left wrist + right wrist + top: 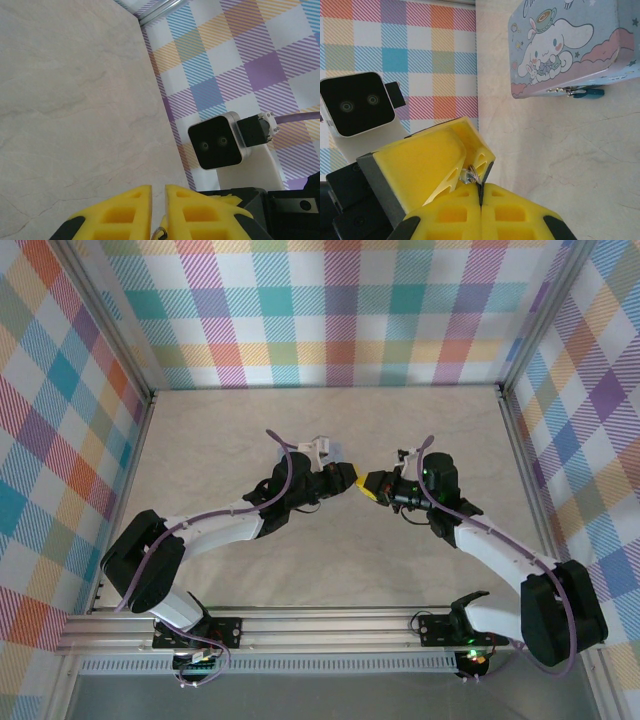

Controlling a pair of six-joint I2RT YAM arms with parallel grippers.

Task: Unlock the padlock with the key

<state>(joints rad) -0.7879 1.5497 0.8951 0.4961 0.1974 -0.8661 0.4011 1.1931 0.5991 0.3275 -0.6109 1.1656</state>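
Note:
My two grippers meet tip to tip above the middle of the table, the left gripper [349, 477] facing the right gripper [371, 483]. The tiny silvery key [469, 175] and its ring sit where they touch. The right gripper [480, 186] has its yellow fingers pressed together, pinching at the ring. The left gripper [158, 189] shows a narrow slit, with the ring [160, 232] low in it. The dark blue padlock [588, 92] hangs on the front of the pale blue cartoon tin [570, 45], lying on the table beyond the grippers.
The tin [338, 452] peeks out behind the left wrist, a short way behind the meeting point. Checked walls [340, 310] close in the marble table [240, 430] on three sides. The right wrist's camera block [217, 142] faces the left wrist camera at close range.

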